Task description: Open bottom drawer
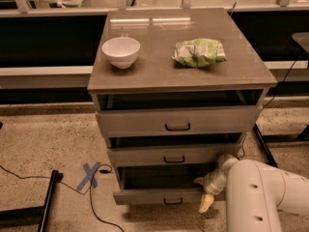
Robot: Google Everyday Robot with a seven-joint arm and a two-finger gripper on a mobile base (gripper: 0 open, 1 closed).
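Note:
The bottom drawer [159, 196] is the lowest and narrowest grey-brown front of the cabinet, with a small dark loop handle [173, 201] at its centre. It stands pulled out, with a dark gap above its front. My gripper [203, 192] is at the drawer's right end, its pale fingers [206, 203] pointing down beside the front's right edge. My white arm [256, 192] comes in from the lower right.
The middle drawer [174, 156] and top drawer [177, 122] stand slightly out. A white bowl [120, 51] and a green bag [199, 52] lie on the cabinet top. Blue tape cross [90, 175], a cable and a black stand foot [48, 197] are on the floor at left.

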